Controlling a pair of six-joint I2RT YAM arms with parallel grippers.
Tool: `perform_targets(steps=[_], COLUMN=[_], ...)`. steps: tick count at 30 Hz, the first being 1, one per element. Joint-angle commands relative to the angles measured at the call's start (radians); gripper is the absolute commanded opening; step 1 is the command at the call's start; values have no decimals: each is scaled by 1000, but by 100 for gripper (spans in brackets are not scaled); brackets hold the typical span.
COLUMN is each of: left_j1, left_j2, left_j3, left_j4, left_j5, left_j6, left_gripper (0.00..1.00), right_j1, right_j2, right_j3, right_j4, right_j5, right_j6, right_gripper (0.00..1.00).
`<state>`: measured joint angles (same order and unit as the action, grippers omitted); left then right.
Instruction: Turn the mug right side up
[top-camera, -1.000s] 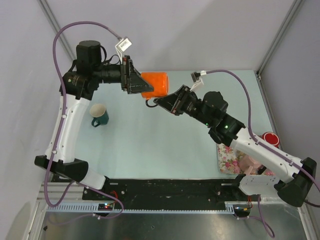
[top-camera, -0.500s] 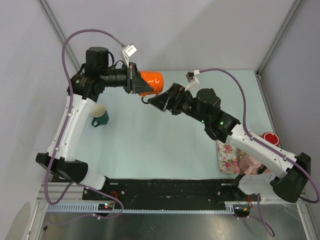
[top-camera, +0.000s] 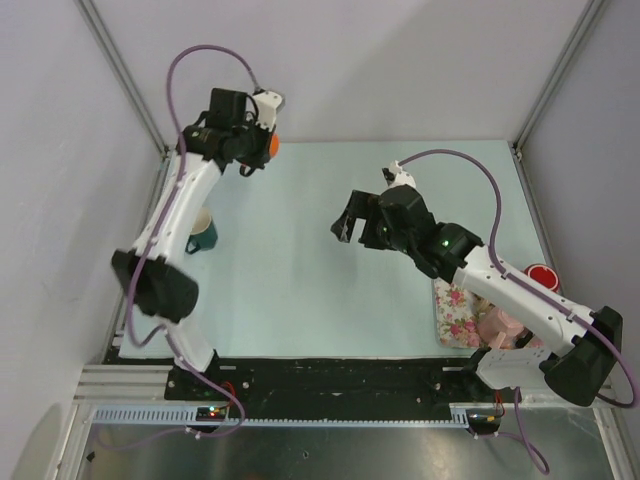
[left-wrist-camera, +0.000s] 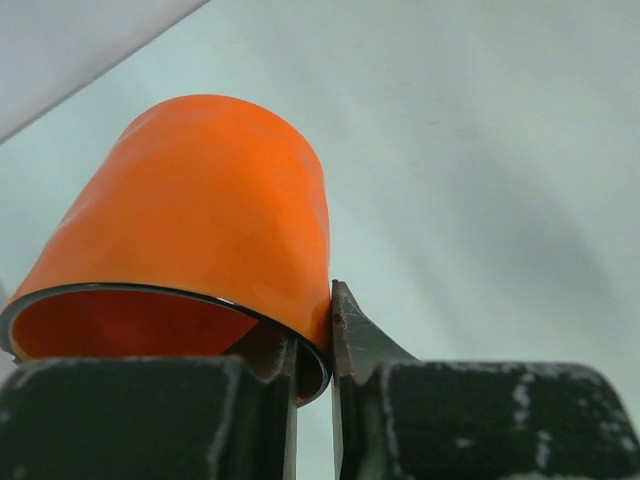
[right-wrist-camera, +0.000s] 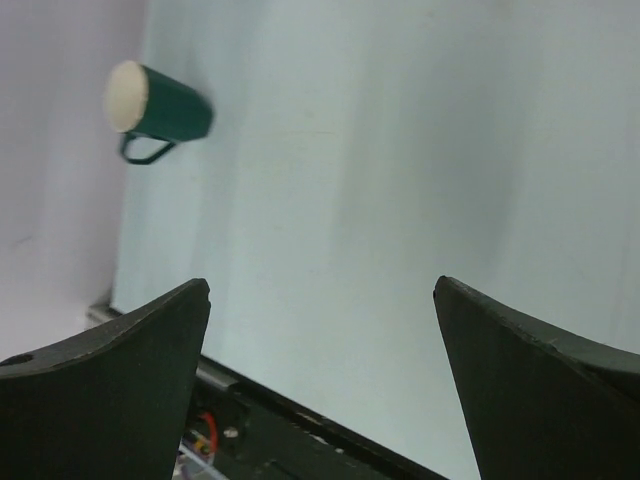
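The orange mug hangs in my left gripper, which is shut on its rim, one finger inside and one outside. Its mouth faces the wrist camera and its base points away. From above, only a sliver of the orange mug shows beside the left gripper, at the table's far left corner. My right gripper stands open over the middle of the table, well apart from the mug. In the right wrist view the right gripper has nothing between its fingers.
A dark green mug with a pale inside stands at the left, under the left arm; the right wrist camera catches this green mug too. At the right edge are a floral cloth and a red cup. Grey walls close in left and back.
My left gripper shut on the mug's rim and carried it from the table's middle to the far left. My right gripper let go, opened wide and drew back slightly.
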<state>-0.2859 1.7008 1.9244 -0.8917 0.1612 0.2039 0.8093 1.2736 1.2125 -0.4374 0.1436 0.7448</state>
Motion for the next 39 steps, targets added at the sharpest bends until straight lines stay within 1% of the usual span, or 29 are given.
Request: perform_targets(steps=[1, 4, 8, 12, 18, 23, 30, 31, 33, 36, 39], left_j1=[60, 111, 144, 151, 180, 184, 186, 187, 187, 187, 191], left_j2=[222, 349, 449, 490, 554, 603, 664, 669, 673, 673, 663], left_j3=[166, 246, 263, 233, 219, 218, 258, 263, 270, 287, 323], left_j4=[54, 34, 26, 22, 0, -40, -78, -82, -86, -86, -84], left_j5=[-203, -207, -179, -134, -97, -90, -92, -88, -83, -84, -83], left_j6=[183, 194, 203, 233, 217, 227, 231, 231, 228, 220, 207], left_gripper=[0, 0, 0, 0, 0, 0, 1, 3, 12, 38, 55], right_j1=[-5, -7, -17, -28, -37, -48, -82, -87, -94, -109, -146], right_j2=[-32, -44, -47, -34, -14, -9, -31, -36, -47, -64, -77], right_j3=[37, 38, 37, 38, 38, 38, 38, 38, 38, 38, 38], right_j4=[-149, -198, -233, -246, -261, -284, -328, -334, -349, -375, -417], right_j5=[129, 167, 179, 166, 162, 177, 198, 203, 214, 235, 252], right_j6=[-63, -78, -88, -87, -85, -61, -39, -39, -40, -41, -39], right_gripper=[99, 99, 99, 99, 99, 99, 99, 99, 99, 100, 100])
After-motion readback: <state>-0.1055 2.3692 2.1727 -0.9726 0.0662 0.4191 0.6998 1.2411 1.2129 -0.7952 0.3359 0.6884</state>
